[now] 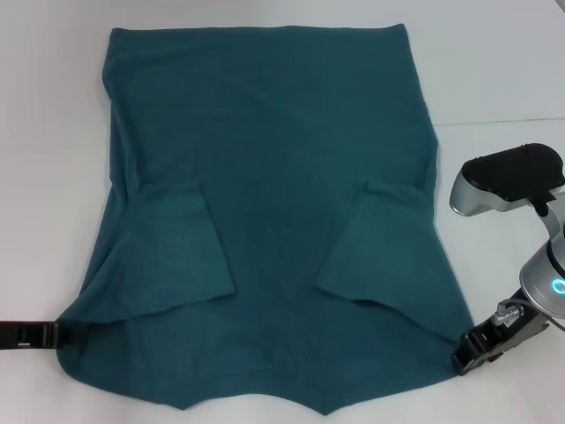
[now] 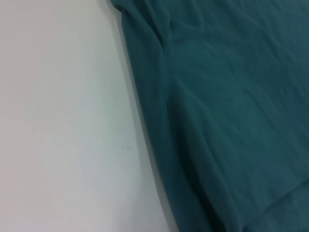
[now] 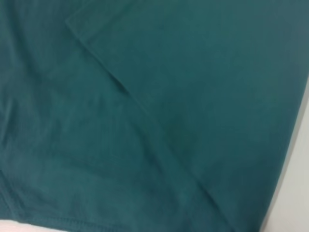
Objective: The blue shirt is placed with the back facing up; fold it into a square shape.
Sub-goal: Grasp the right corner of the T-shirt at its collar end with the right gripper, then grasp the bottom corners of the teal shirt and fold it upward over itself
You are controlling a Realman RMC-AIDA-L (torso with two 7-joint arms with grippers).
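The blue shirt [image 1: 274,221] lies flat on the white table [image 1: 494,62], plain side up, with both short sleeves folded inward onto the body. Its straight hem is at the far side and the shoulders are near me. My left gripper [image 1: 44,334] lies low on the table, touching the shirt's near left corner. My right gripper [image 1: 468,353] sits at the near right corner, against the fabric edge. The left wrist view shows the shirt [image 2: 231,96] beside bare table [image 2: 58,121]. Most of the right wrist view is taken up by the shirt [image 3: 145,121], with a folded edge across it.
White table surface surrounds the shirt on the left, far and right sides. A faint seam line crosses the table at the right [image 1: 503,121]. My right arm's grey wrist housing [image 1: 508,181] hangs above the table just right of the shirt.
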